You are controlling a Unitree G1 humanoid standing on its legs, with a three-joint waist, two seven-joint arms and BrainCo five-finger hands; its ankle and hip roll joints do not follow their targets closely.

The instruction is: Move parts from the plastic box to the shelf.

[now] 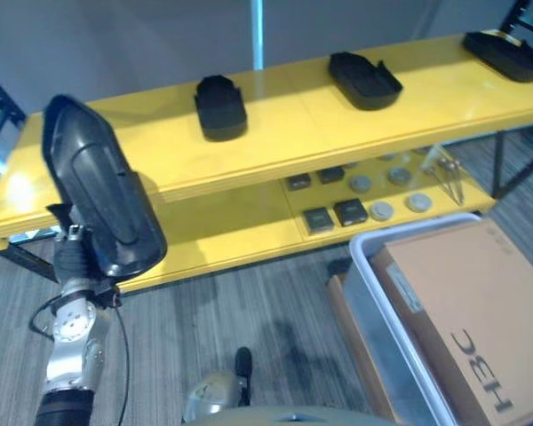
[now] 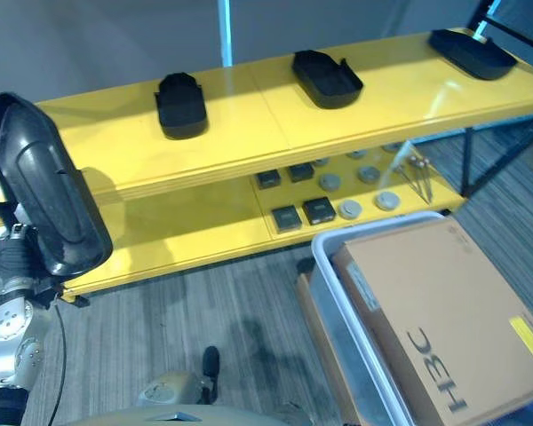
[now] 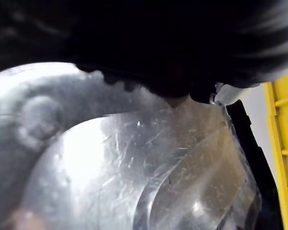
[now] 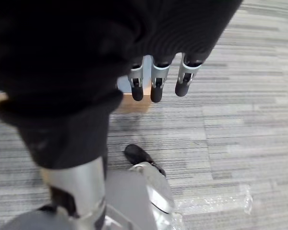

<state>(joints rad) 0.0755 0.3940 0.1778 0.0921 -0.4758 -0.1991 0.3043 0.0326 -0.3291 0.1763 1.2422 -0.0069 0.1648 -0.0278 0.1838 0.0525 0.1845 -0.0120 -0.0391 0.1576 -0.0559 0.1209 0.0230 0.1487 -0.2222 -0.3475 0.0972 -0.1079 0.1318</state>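
Raised at far left on the left arm: a large black moulded plastic part [image 1: 102, 191], elongated with a rounded top, standing nearly upright in front of the end of the yellow two-tier shelf [image 1: 275, 133]. Left hand hidden behind and under that part; cannot tell how its fingers lie. Close up in the left wrist view, glossy scratched surface of the same part [image 3: 149, 163] right against the camera.

Further right, well apart from the held piece, on the top board: a short black plastic shell [image 1: 220, 106], then a longer black plastic tray-like part [image 1: 364, 80], then a third black part [image 1: 506, 53] at the far end. On the lower board: small dark square pieces [image 1: 335, 214] beside round grey discs [image 1: 382, 210].

At lower right, a translucent pale plastic box [image 1: 373, 293] on the grey carpet, holding a brown cardboard carton [image 1: 471, 311].

In the right wrist view, right hand [image 4: 156, 79] hanging over the striped carpet, fingers [image 4: 184, 79] straight, side by side, holding nothing.
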